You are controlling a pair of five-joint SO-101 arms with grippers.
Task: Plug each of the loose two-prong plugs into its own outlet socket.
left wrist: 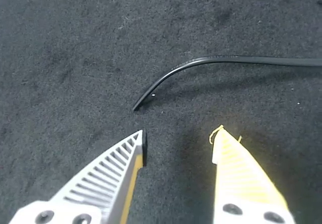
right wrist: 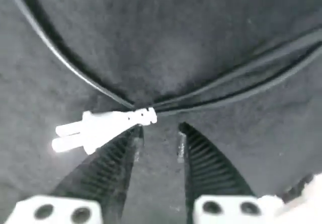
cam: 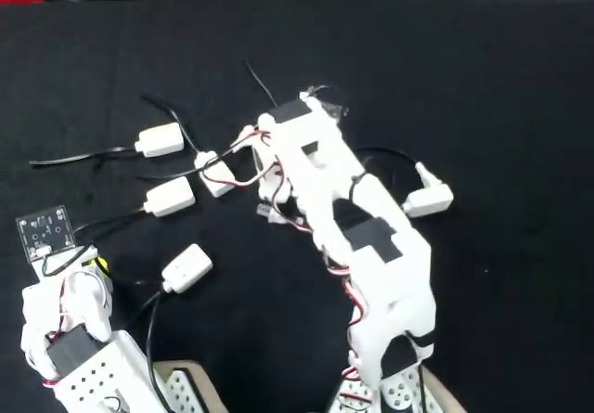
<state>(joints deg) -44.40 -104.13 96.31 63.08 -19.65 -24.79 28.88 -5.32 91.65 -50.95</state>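
A white plug point(right wrist: 103, 128) lies at one tip of the parted right jaws.

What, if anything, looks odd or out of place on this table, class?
One black cable ends in a bare cut tip on the table, just ahead of the open jaws of the left gripper, with no plug there.

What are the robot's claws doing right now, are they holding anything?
Left gripper: open, empty.
Right gripper: open, empty, beside a white two-prong plug.
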